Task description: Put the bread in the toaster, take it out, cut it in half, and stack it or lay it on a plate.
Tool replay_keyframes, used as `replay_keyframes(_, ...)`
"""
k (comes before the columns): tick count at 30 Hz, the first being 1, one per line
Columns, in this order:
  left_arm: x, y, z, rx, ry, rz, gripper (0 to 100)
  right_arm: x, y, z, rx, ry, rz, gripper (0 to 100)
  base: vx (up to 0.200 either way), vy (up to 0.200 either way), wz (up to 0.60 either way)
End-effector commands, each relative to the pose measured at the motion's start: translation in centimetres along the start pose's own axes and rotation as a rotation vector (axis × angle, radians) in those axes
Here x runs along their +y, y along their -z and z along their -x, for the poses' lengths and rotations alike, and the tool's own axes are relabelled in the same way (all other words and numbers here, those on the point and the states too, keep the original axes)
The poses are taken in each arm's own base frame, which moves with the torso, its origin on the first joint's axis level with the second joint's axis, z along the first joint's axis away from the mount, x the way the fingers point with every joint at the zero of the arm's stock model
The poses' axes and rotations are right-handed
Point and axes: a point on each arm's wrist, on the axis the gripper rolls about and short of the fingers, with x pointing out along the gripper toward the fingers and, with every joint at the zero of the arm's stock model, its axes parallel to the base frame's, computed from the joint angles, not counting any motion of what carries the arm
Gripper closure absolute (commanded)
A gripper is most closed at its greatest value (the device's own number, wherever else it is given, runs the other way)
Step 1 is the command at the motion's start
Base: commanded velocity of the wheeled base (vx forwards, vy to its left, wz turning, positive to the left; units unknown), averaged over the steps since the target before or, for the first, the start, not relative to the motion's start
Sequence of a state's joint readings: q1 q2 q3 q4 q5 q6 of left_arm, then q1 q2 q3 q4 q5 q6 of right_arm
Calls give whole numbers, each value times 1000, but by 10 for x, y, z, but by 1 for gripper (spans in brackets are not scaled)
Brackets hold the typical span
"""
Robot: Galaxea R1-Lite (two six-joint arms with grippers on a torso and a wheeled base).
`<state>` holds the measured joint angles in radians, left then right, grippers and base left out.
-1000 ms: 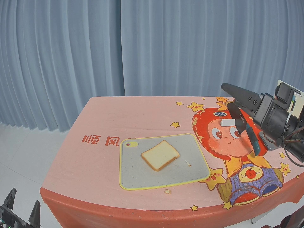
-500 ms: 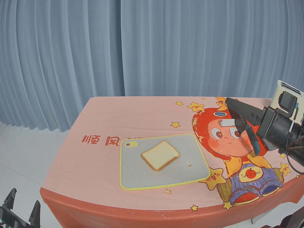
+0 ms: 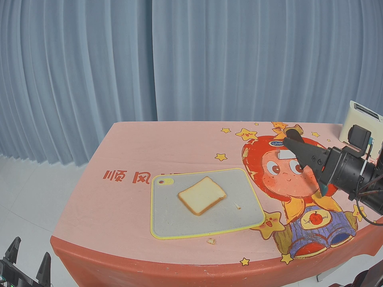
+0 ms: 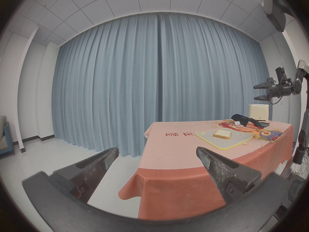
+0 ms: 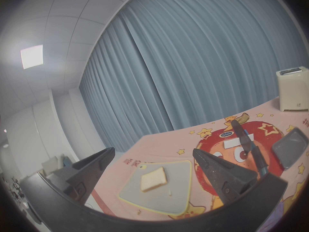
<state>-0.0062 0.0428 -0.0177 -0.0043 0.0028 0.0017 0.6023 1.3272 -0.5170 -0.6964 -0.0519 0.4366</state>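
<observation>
Right pincer (image 5: 153, 151) lower, apart; left pincer (image 4: 156, 150) apart; one bread slice (image 3: 202, 195), one knife (image 5: 246, 139).

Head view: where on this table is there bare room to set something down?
Free: the table left of and behind the cutting board, and the board's near strip in front of the bread. Crowded: the right side, with knife, plate and toaster.
</observation>
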Motion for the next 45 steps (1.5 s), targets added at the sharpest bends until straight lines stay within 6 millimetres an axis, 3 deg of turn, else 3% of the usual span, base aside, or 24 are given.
replay_keyframes(1, 0, 5, -1, 17, 0, 0, 0, -9, 5, -1, 39, 68, 51, 0, 0, 0, 0)
replay_keyframes(13, 0, 5, -1, 17, 0, -1, 0, -40, 11, -9, 124, 270, 159, 0, 0, 0, 0)
replay_keyframes(15, 0, 5, -1, 17, 0, 0, 0, -53, 11, -11, 128, 347, 168, 0, 0, 0, 0)
replay_keyframes(21, 0, 5, -1, 17, 0, 0, 0, -72, 19, -3, 159, 421, 152, 0, 0, 0, 0)
replay_keyframes(28, 0, 5, -1, 17, 0, -1, 0, -104, -1, 7, 96, 539, 134, 0, 0, 0, 0)
replay_keyframes(32, 0, 5, -1, 17, 0, 0, 0, -124, -10, 10, 103, 523, 116, 0, 0, 0, 0)
replay_keyframes(45, 0, 5, -1, 18, -2, 0, 0, -152, 21, -11, 277, 539, 72, 0, 0, 0, 0)
